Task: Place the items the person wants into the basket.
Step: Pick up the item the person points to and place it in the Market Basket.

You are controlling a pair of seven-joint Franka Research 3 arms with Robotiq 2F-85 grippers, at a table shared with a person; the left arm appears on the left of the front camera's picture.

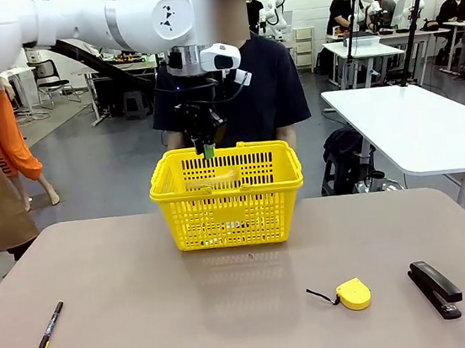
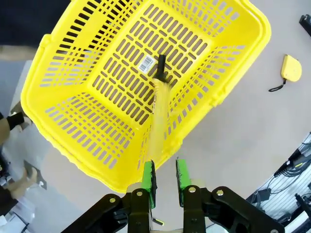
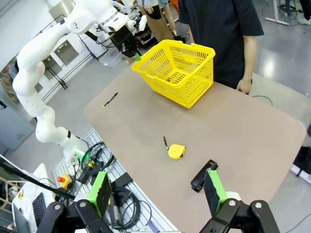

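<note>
The yellow-and-black utility knife (image 2: 159, 92) is showing as a blurred streak inside the yellow basket (image 2: 73, 63), its black end pointing toward the lattice floor beside a barcode label (image 2: 146, 63). I cannot tell whether it is resting there or is in the air. The basket is sitting at the middle of the far edge of the surface (image 1: 142, 270), just in front of the person (image 1: 277, 84) in the navy T-shirt. The left gripper (image 2: 165, 165) is hanging above the basket's rim, its fingers (image 2: 149, 177) standing slightly apart with nothing between them. The thin black pen (image 1: 49, 329) with the yellow tip is lying near the near left corner, well apart from the basket. The round tape measure (image 1: 353, 293) and the black stapler (image 1: 435, 288) are lying toward the near right corner, near one another. The right gripper (image 3: 158, 191) is hanging outside the near edge, its fingers spread wide on nothing.
</note>
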